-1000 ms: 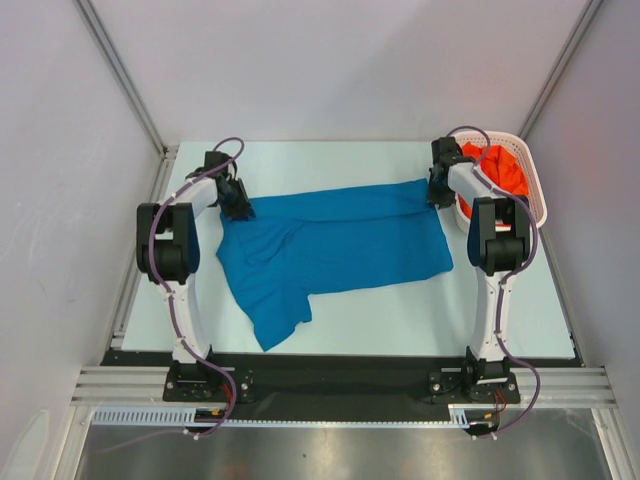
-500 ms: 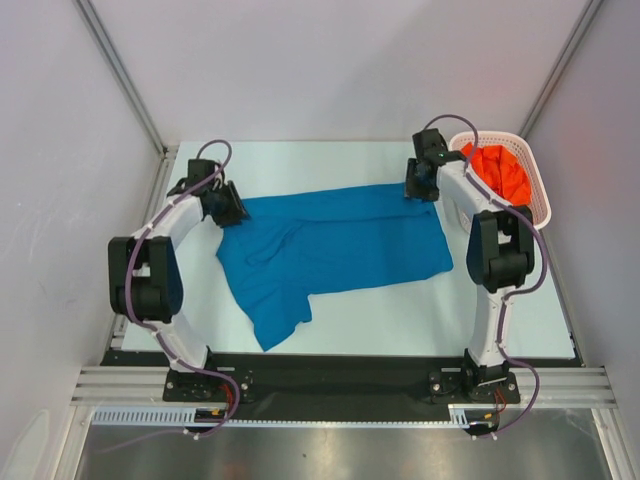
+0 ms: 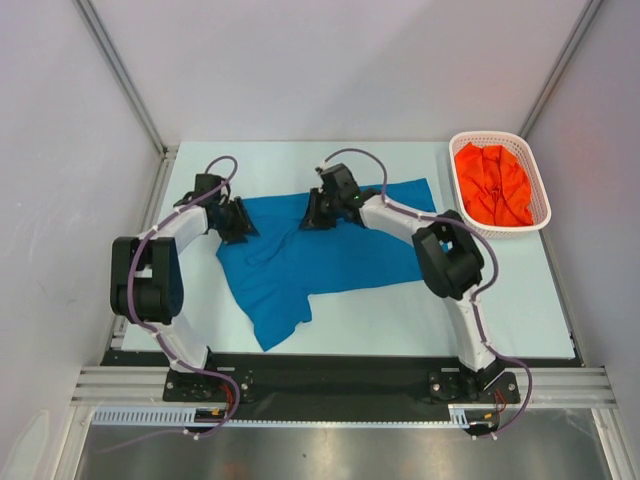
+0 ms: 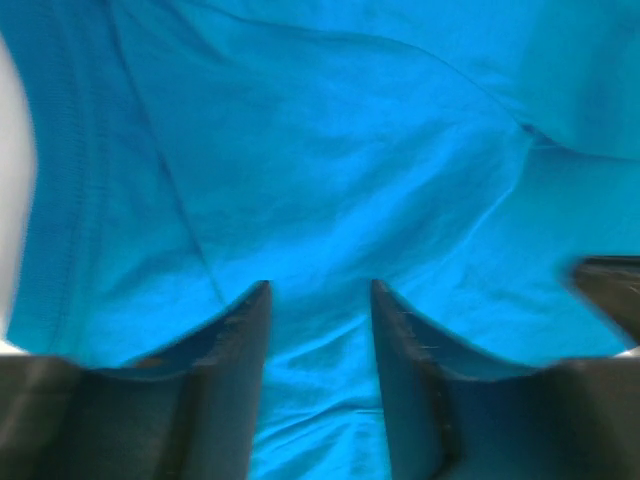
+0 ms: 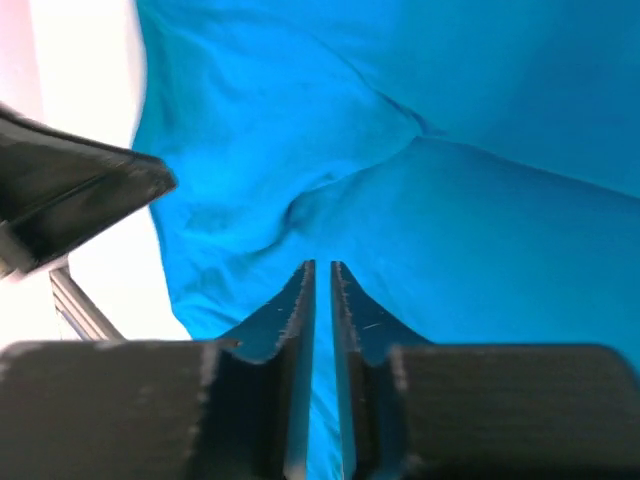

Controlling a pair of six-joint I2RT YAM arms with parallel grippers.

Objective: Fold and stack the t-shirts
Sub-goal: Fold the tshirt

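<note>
Pale table point(image 3: 500, 300), rumpled blue t-shirt point(image 3: 345, 255) — left claw point(image 4: 320, 286) parted, right claw point(image 5: 322, 266) nearly closed

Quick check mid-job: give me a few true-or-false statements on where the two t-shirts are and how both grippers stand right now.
1. The orange-red t-shirt sits in the white basket. True.
2. The blue t-shirt is folded into a neat rectangle. False: it lies spread out and wrinkled, unfolded.
3. The right gripper hangs over the basket. False: it is over the blue t-shirt, well away from the basket.
4. The left gripper has its jaws apart above blue cloth. True.
5. The right gripper's jaws stand wide apart. False: they are nearly together, with only a thin slit between them.
</note>
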